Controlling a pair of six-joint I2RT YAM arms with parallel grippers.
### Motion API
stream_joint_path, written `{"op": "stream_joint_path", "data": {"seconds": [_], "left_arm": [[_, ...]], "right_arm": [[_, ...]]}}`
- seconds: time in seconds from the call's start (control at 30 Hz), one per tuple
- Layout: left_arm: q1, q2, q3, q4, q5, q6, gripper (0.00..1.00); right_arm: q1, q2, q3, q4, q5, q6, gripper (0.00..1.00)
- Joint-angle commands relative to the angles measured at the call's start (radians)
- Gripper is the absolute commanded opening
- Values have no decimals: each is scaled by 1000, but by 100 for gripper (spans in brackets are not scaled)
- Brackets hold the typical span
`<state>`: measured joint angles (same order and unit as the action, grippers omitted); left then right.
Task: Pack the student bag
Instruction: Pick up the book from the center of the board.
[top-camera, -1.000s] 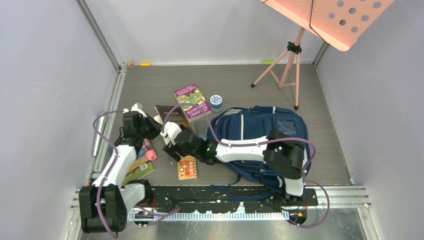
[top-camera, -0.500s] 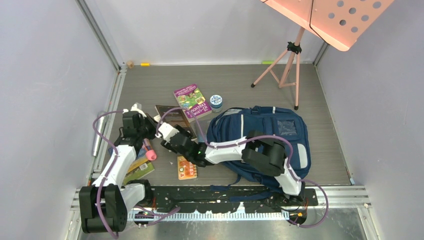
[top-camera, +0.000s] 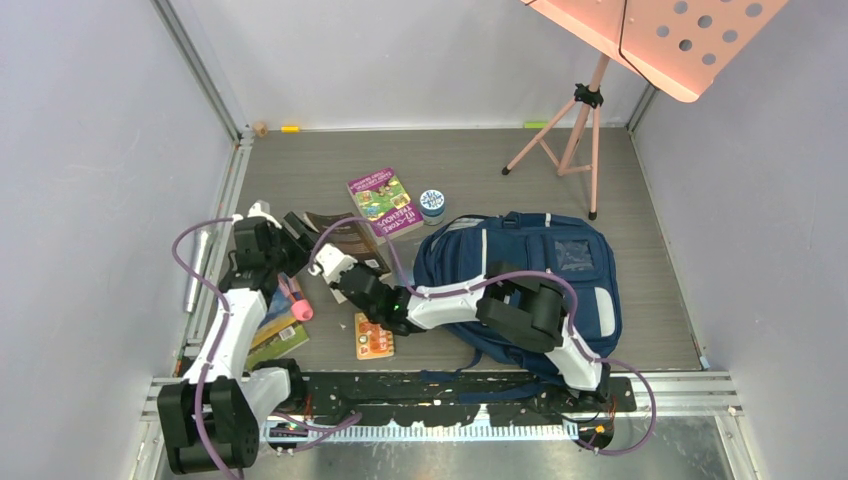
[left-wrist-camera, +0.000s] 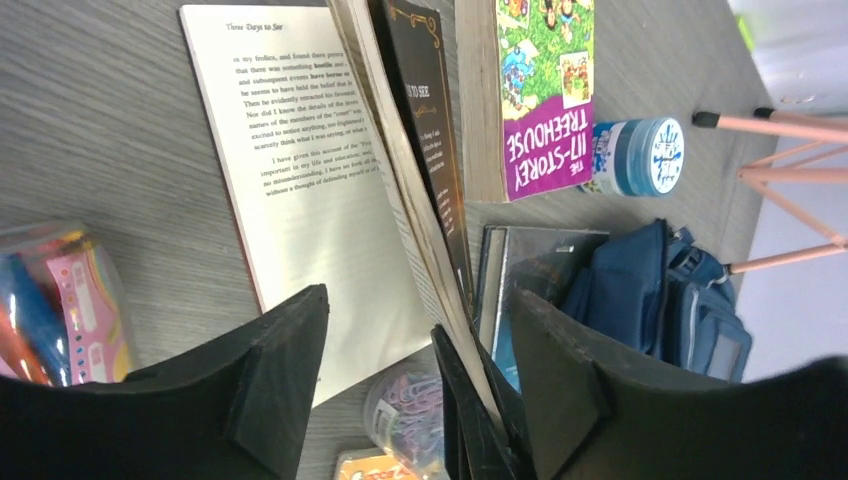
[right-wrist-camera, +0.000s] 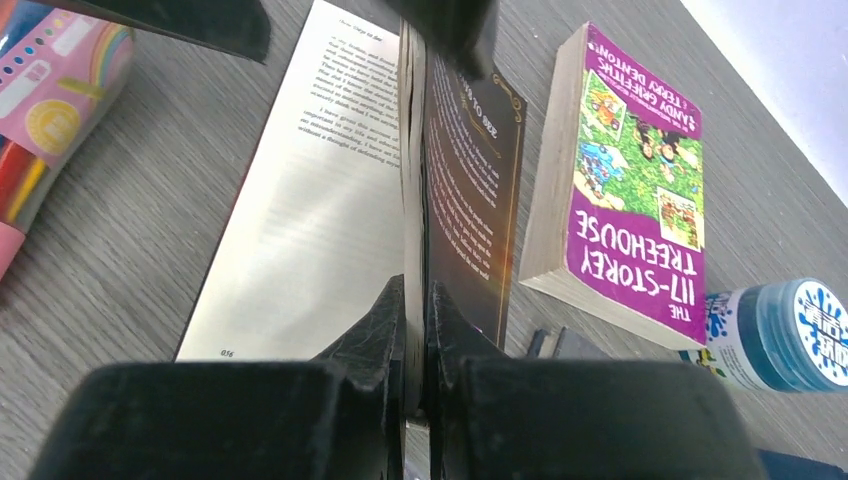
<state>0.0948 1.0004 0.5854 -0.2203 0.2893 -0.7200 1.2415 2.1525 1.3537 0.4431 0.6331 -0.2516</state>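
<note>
Right wrist view shows my right claw (right-wrist-camera: 415, 300) low over the table (top-camera: 480, 165). Its fingers are pinched tight on the near edge of the dark book (right-wrist-camera: 470, 190). That book stands on edge, with one printed page fallen flat toward the left of the frame.

Seen from above, my right arm reaches low from its base at the lower right. It crosses the near-left part of the student bag (top-camera: 560, 270) to reach the book at centre left. My left arm rises from the lower left, and its wrist bends in toward the same book.

My left claw (left-wrist-camera: 418, 300) is spread wide, one finger over the flat page and the other on the cover side. The upright pages stand between them; I cannot tell whether either finger touches.

Just past the dark book a purple book (right-wrist-camera: 625, 190) lies flat, with a blue tub (right-wrist-camera: 775, 335) just beside it. A pink pencil case (right-wrist-camera: 60, 100) sits in the upper left of the right wrist view. An orange card (top-camera: 375, 337) lies on the table near my right wrist.

The student bag lies flat, front up, right of centre in the top view, with the tub near its upper left corner. The table is grey wood-grain with pale walls on three sides. A pink music stand (top-camera: 660, 30) stands at the upper right.
</note>
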Motion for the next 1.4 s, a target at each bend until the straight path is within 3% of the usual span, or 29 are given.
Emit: {"op": "stream_joint_path", "data": {"seconds": [0.0, 0.17, 0.53, 0.63, 0.93, 1.37], "left_arm": [[9, -14, 45, -40, -34, -6, 76], [9, 40, 10, 64, 6, -76, 89], [9, 249, 33, 299, 128, -142, 92], [9, 241, 30, 291, 132, -149, 92], [9, 19, 5, 146, 38, -138, 94], [10, 151, -9, 155, 84, -117, 96]], "right_arm": [[-4, -118, -31, 116, 59, 22, 0], [1, -168, -84, 129, 20, 46, 0], [29, -169, -101, 124, -25, 17, 0], [32, -166, -92, 106, -31, 22, 0], [31, -151, -82, 81, -30, 38, 0], [32, -152, -70, 83, -29, 35, 0]]}}
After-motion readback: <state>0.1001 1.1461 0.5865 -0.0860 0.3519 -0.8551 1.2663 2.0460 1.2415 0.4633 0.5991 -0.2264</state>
